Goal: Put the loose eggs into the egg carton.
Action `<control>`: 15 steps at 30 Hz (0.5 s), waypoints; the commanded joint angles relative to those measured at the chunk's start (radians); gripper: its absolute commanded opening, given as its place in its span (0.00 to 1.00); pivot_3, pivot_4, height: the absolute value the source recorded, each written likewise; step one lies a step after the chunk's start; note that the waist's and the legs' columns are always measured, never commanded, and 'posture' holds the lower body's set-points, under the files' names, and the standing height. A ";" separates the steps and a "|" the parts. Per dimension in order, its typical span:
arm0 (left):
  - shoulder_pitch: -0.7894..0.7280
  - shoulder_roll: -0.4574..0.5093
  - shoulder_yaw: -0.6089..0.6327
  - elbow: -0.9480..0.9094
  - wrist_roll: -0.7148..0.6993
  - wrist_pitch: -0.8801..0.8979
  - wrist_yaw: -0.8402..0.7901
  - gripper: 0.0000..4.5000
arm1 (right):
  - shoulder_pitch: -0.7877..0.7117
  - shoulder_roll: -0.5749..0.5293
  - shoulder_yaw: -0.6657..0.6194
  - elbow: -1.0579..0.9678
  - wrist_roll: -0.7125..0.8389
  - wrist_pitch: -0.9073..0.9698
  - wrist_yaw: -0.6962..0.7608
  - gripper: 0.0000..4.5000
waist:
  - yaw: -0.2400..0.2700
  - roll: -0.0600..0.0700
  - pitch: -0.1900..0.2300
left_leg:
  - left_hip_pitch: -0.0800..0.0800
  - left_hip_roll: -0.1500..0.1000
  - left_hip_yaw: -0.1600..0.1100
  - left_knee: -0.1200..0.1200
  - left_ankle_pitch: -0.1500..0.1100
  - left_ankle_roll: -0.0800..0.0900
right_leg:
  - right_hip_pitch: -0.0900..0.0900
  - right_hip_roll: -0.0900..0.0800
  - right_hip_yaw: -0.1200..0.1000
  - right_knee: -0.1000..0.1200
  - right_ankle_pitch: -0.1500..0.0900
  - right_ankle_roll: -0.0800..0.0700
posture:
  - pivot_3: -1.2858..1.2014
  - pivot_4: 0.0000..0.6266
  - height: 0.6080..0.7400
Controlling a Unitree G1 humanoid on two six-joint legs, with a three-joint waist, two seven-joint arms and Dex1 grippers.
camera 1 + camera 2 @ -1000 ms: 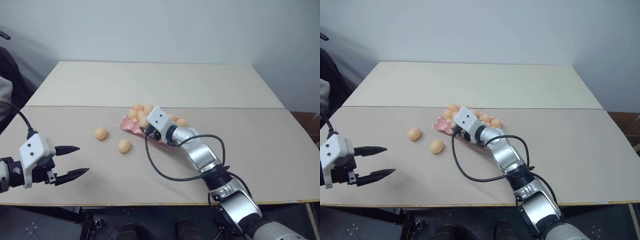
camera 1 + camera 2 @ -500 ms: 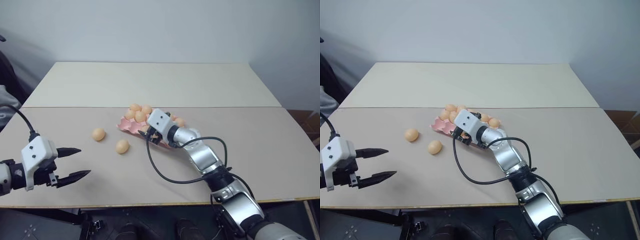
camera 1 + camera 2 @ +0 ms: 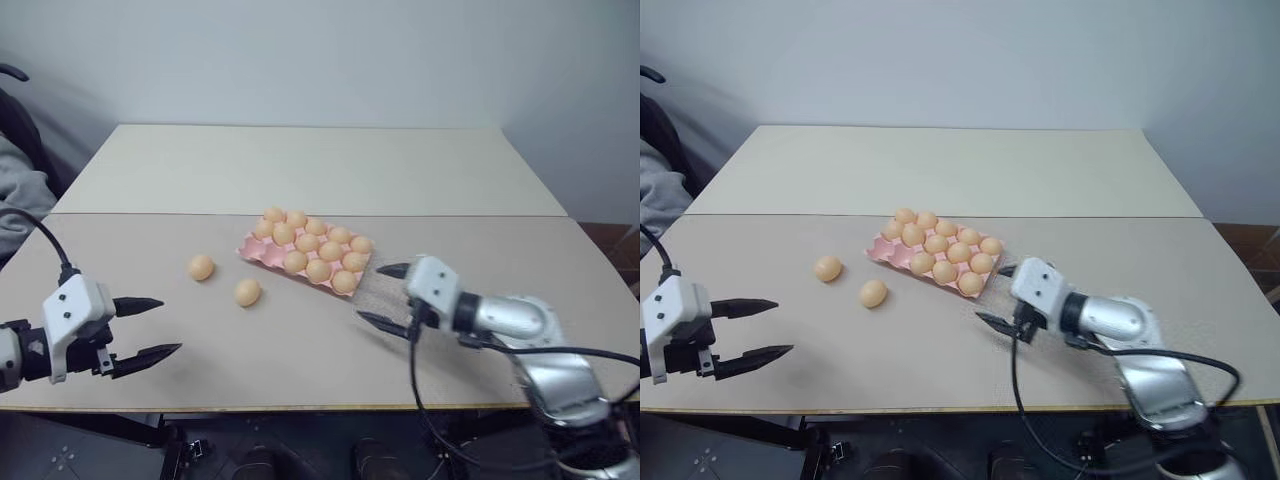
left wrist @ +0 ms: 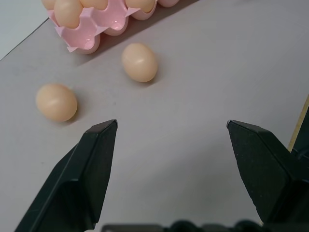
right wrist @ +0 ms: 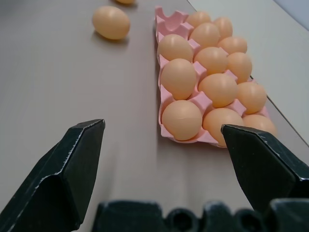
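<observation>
You have a wide beige table [image 3: 300, 170] in front of you, made of 2 boards joined across the middle. On the near board, about centre, sits the egg carton [image 3: 262, 252], a pink tray angled so its rows run from far left to near right; 13 eggs fill its cups, and 2 cups at its left end look empty. Your right gripper [image 3: 384, 297] hovers just near-right of the carton, fingers spread apart and holding nothing, pointing left toward it. Your left gripper [image 3: 152, 326] hangs over the near left edge of the table, fingers apart as well and empty, aimed to the right. 2 loose eggs lie on the table left of the carton: one egg [image 3: 248, 292] just near-left of the tray, the other egg [image 3: 201, 267] farther left
</observation>
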State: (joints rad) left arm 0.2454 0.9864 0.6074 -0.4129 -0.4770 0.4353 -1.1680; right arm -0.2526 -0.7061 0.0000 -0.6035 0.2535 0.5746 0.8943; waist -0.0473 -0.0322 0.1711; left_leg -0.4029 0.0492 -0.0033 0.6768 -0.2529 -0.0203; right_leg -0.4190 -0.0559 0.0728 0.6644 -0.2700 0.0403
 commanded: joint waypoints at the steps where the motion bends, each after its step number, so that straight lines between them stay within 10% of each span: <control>1: 0.013 -0.013 0.022 -0.031 -0.012 -0.010 0.010 0.87 | 0.034 -0.069 -0.103 -0.104 0.103 0.044 0.047 1.00 | 0.003 0.000 0.000 | -0.001 0.000 0.000 0.000 0.000 0.000 | 0.000 0.000 0.000 -0.001 0.000 0.000 | 0.52 0.24 1.00; 15: 0.015 -0.035 0.004 -0.031 -0.004 -0.027 0.036 0.87 | 0.084 -0.162 -0.109 -0.118 0.160 0.033 0.025 1.00 | 0.005 -0.001 0.000 | -0.001 0.000 0.000 0.001 0.000 0.000 | 0.000 0.000 0.000 -0.001 0.000 0.000 | 0.52 0.24 1.00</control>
State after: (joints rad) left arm 0.2685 0.9537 0.6056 -0.4223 -0.4768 0.4223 -1.1404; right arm -0.1630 -0.8573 -0.0953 -0.7059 0.4069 0.6215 0.9298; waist -0.0419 -0.0331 0.1706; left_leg -0.4042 0.0488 -0.0032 0.6775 -0.2529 -0.0203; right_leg -0.4190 -0.0564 0.0725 0.6635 -0.2701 0.0404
